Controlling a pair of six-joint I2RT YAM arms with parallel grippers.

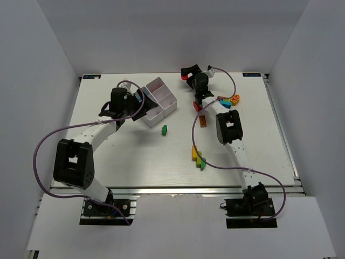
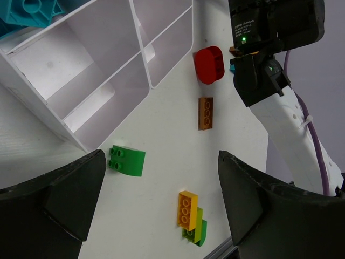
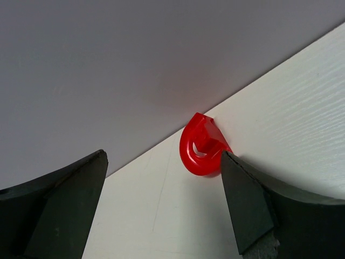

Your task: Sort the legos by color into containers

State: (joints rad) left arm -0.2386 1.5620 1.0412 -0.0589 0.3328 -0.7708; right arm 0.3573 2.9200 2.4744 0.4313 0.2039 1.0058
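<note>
Only the right wrist view shows the red curved brick point(image 3: 202, 151) close up. It lies on the table point(image 3: 280, 108) at the foot of the back wall point(image 3: 135, 54), between the spread fingers of the right gripper point(image 3: 163, 155), which gapes wide and grips nothing. The brick sits nearer one finger point(image 3: 259, 210); whether they touch cannot be told. The left wrist view looks into the white tray point(image 2: 143, 54): the compartments that show have bare white floors. A teal brick point(image 2: 32, 9) peeks in past the tray's wall, and whether it is inside a compartment I cannot tell. The left gripper point(image 2: 161, 156) is likewise spread wide and empty, with a green brick point(image 2: 126, 160) on the table beyond its fingers, near the tray. The top view shows an orange-brown brick point(image 1: 202, 122), a yellow and green stack point(image 1: 198, 156) and a mixed cluster point(image 1: 230, 100), all apart from the tray.
</note>
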